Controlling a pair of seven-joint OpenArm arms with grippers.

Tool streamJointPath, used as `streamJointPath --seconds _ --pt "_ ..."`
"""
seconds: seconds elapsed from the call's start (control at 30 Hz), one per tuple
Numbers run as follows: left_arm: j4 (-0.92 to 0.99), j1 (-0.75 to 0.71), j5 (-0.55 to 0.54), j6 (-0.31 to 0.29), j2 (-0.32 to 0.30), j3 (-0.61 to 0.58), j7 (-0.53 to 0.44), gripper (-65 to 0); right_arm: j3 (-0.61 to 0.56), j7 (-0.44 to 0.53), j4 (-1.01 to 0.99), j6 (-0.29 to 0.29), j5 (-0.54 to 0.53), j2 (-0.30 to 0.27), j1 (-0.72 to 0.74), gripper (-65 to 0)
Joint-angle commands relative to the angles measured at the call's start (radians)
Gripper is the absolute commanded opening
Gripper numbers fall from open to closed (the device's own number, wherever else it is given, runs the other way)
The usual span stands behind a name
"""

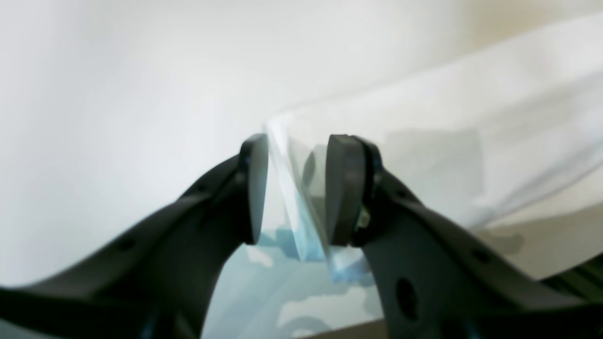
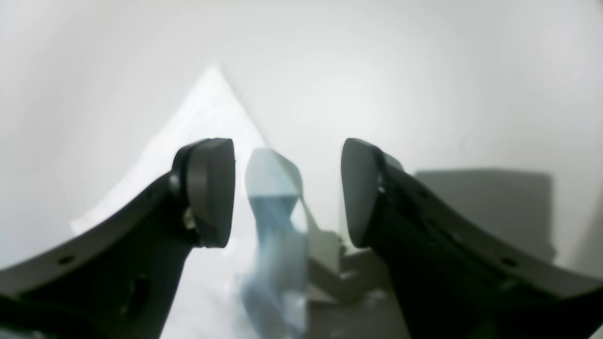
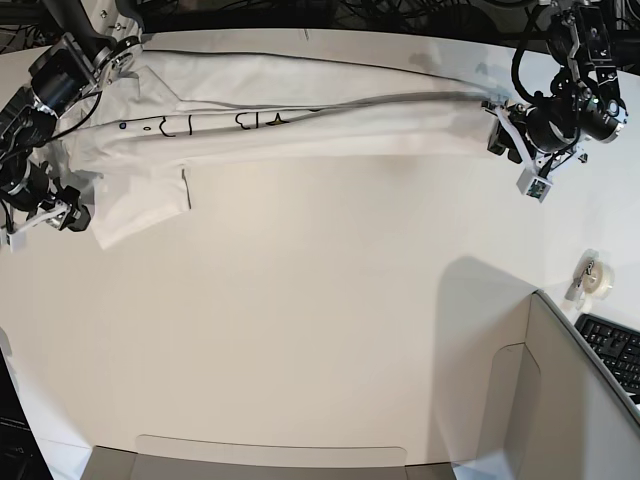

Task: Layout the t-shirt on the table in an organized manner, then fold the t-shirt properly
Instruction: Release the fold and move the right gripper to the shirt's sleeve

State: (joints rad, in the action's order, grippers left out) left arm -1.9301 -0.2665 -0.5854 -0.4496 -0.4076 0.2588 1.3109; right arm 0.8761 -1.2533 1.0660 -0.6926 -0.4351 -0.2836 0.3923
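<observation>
I see the white table point(image 3: 320, 330) with the t-shirt point(image 3: 300, 125) stretched in a long band along its far edge. A tape roll point(image 3: 593, 278) sits near the right edge, a keyboard point(image 3: 612, 349) at the right-hand near corner.

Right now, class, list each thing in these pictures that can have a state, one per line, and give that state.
t-shirt: stretched in a long band across the far side of the table, folded over lengthwise.
left gripper: part open over a folded edge of the t-shirt.
right gripper: jaws apart, cloth below them, not clamped.
table: carrying the t-shirt along its far side.
</observation>
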Motion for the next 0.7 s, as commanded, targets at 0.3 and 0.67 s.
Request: streamJointPath --seconds 0.3,0.67 --pt "-0.015 0.009 -0.006 -0.001 -0.012 0.004 -0.017 -44.2 -0.148 0.031 -0.171 -0.006 0.022 -0.003 0.018 -30.0" --pt "-0.015 0.009 -0.005 -0.001 -0.012 0.004 -0.017 -44.2 -0.392 0.131 -0.169 -0.006 0.017 -0.032 -0.019 -49.0"
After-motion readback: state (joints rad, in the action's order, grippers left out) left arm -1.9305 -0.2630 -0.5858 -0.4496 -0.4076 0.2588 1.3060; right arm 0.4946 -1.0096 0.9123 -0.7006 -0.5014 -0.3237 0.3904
